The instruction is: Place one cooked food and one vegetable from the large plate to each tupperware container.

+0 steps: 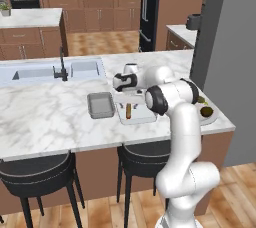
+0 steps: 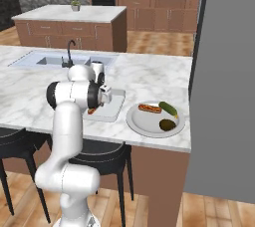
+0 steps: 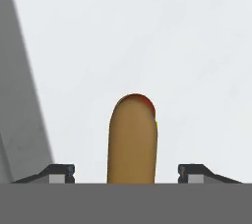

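While the small dark tray (image 1: 100,105) sits bare on the bench's (image 1: 45,117) left, the gripper (image 3: 127,171) hangs over the lighter tray (image 1: 141,117) with jaws spread wide around a hot dog (image 3: 132,139) lying inside, and the plate (image 2: 144,124) off right holds another hot dog (image 2: 150,107), a cucumber (image 2: 168,108) and something dark (image 2: 167,124).

Tan hot dog (image 3: 132,139), pale grey tray (image 3: 147,36)

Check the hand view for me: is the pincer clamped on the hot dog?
No. The pincer stands open, its fingertips well clear on either side of the hot dog, which lies on the pale tray.
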Available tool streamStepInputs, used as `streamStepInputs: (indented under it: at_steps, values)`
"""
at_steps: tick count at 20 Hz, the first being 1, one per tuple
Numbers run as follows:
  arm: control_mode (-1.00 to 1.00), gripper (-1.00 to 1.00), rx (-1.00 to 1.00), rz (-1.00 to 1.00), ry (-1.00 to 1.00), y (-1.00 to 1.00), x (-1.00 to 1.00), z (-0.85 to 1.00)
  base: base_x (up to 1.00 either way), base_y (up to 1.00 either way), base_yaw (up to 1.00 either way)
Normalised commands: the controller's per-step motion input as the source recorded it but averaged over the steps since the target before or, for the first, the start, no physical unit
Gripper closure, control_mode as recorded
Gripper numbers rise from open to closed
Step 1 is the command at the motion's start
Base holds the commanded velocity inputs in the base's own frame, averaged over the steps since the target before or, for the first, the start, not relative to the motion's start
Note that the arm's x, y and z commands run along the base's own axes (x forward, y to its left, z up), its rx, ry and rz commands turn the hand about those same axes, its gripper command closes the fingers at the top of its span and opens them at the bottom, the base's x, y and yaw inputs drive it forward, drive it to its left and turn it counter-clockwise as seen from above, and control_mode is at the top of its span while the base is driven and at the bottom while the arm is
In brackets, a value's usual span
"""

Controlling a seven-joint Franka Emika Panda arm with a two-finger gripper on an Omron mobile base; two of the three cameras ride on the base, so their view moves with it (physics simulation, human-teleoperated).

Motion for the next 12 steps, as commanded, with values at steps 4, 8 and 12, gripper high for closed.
streamStepInputs:
  at_steps: [4,8,12]
  values:
    - [-1.00,-1.00,0.04,-0.03,0.00,-0.13,-0.16,0.38,0.00,0.00,0.00]
    - [-1.00,-1.00,0.00,-0.09,0.00,-0.33,-0.47,0.78,0.00,0.00,0.00]
    - [-1.00,-1.00,0.00,-0.10,-0.01,-0.50,-0.91,0.55,0.00,0.00,0.00]
